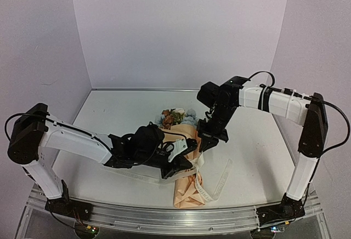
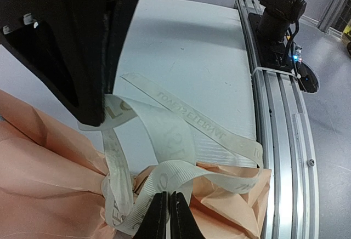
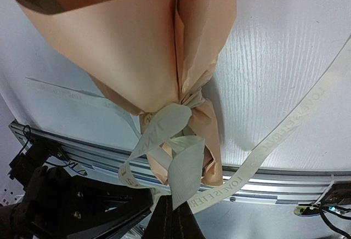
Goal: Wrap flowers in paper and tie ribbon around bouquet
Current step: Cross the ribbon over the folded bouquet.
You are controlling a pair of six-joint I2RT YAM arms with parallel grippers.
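Black right gripper (image 3: 173, 217) sits at bottom centre of the right wrist view, fingers pressed together and pinching a loop of the cream ribbon (image 3: 181, 168). Ribbon is knotted round the narrow neck of the tan paper (image 3: 137, 52) cone, centre frame. One lettered tail runs out to the right edge.

Left gripper (image 2: 168, 215) jaws also closed, bottom centre of the left wrist view. Tips are right at a ribbon strand over crumpled paper; can't tell if the strand is actually pinched. Right gripper's tip, upper left of that view, holds another stretch of ribbon.

Top view: bouquet (image 1: 185, 189) lies on the white table (image 1: 120, 118), centre frame, narrow end toward the bottom edge. Flowers (image 1: 174, 117) poke out the far end, pink, white, pale blue. Both grippers are close together over it. Ribbon tails trail left and right of the bouquet, near the metal rail (image 1: 164, 217).
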